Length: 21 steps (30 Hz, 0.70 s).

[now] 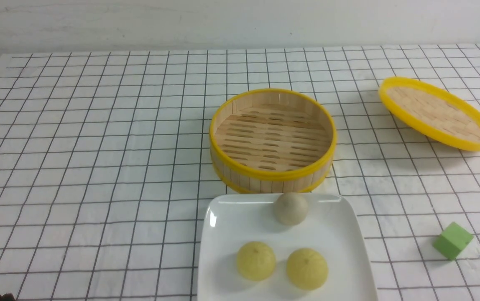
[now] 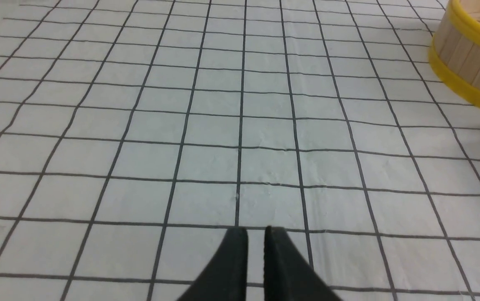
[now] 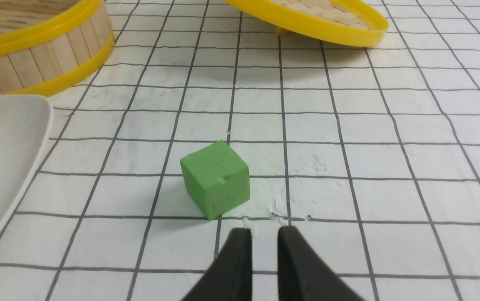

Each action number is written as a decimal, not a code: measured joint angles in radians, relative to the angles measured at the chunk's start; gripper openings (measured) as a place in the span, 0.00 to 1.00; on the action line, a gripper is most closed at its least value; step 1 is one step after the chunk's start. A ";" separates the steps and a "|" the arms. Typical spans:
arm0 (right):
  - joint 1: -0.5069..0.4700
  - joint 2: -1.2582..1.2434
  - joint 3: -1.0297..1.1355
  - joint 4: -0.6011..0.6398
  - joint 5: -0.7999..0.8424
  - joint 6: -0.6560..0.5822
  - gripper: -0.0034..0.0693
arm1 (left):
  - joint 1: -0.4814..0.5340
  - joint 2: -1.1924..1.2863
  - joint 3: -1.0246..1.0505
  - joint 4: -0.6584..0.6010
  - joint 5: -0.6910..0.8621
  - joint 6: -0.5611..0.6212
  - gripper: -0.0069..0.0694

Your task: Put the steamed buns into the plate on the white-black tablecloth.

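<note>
All three steamed buns lie in the white square plate [image 1: 206, 251] on the white-black tablecloth [image 1: 98, 146], near the front edge. The greyish bun [image 1: 291, 208] is at the plate's far rim; two pale yellow buns [image 1: 256, 260] [image 1: 307, 268] sit side by side nearer me. My left gripper [image 2: 256, 234] hovers over bare cloth to the left, jaws a narrow gap apart and empty. My right gripper [image 3: 264, 234] hangs just short of a green cube [image 3: 215, 179], jaws slightly apart, nothing between them. A corner of the plate [image 3: 1, 159] shows in the right wrist view. Neither gripper shows in the front view.
The empty bamboo steamer [image 1: 265, 177] stands right behind the plate; its wall [image 2: 470, 62] shows in the left wrist view. The yellow-rimmed lid [image 1: 436, 112] lies tilted at the far right. The green cube [image 1: 452, 240] sits right of the plate.
</note>
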 joint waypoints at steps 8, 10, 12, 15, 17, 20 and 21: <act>0.000 0.000 0.000 0.000 0.000 0.000 0.22 | 0.000 0.000 0.000 0.024 0.001 0.003 0.22; 0.000 0.000 0.000 0.000 0.000 0.000 0.22 | 0.000 0.000 0.000 0.026 0.002 0.003 0.22; 0.000 0.000 0.000 0.000 0.000 0.000 0.22 | 0.000 0.000 0.000 0.026 0.002 0.003 0.23; 0.000 0.000 0.000 0.000 0.000 0.000 0.22 | 0.000 0.000 0.000 0.026 0.002 0.003 0.23; 0.000 0.000 0.000 0.000 0.000 0.000 0.23 | 0.000 0.000 0.000 0.027 0.002 0.003 0.23; 0.000 0.000 0.000 0.000 0.000 0.000 0.23 | 0.000 0.000 0.000 0.028 0.002 0.003 0.23; 0.000 0.000 0.000 0.000 0.000 0.000 0.23 | 0.000 0.000 0.000 0.029 0.002 0.003 0.24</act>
